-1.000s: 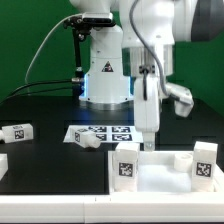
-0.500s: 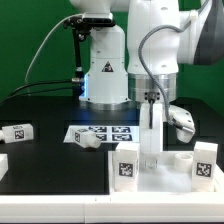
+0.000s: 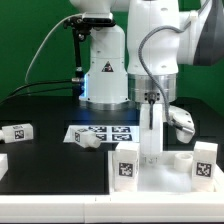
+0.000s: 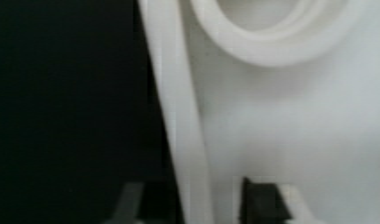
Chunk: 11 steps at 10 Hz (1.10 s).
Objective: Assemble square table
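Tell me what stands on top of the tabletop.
Two tagged legs stand upright on the tabletop, with the hand straddling its edge between them. Their bases, and whatever lies behind them, are covered.

Green backdrop (image 3: 20, 30) (flat, plain), black table (image 3: 40, 105) in front

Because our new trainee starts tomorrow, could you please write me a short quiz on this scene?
1. True or false: the hand has its fingers on either side of an edge of the tabletop.
2. The leg at the exterior view's far left is: A) lying on the black table; B) held in the hand; C) standing on the tabletop.
3. Fill in: in the wrist view, the socket in the tabletop is ___ in shape.

Key: 1 true; 2 A; 3 round.
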{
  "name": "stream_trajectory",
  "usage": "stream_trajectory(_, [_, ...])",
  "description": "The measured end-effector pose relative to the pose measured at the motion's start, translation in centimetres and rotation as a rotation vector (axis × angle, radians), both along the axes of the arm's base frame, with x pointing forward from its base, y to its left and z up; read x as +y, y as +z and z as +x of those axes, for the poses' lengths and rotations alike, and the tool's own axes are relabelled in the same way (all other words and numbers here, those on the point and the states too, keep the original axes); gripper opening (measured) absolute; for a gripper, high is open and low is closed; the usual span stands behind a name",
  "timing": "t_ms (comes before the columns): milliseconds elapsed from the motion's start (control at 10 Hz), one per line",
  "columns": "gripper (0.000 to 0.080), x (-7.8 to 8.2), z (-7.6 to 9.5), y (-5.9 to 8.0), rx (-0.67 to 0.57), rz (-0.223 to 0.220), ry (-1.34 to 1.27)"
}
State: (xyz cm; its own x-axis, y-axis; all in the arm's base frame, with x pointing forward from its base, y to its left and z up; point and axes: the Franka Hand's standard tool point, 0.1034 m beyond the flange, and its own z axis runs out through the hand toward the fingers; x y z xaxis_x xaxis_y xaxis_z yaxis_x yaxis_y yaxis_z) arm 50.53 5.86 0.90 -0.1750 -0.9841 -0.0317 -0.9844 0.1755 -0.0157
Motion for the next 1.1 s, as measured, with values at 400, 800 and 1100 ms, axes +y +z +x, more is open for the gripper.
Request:
stream_trajectory(400, [0.0065,-0.7,-0.1,0.5,-0.009,-0.001,0.153])
stream_trajectory(800, [0.0051,-7.5,-2.0,1.8,0.022,0.038,0.588])
stream_trajectory(1100, [0.0051,-7.3,-2.2,1.3,0.027,0.037,0.749])
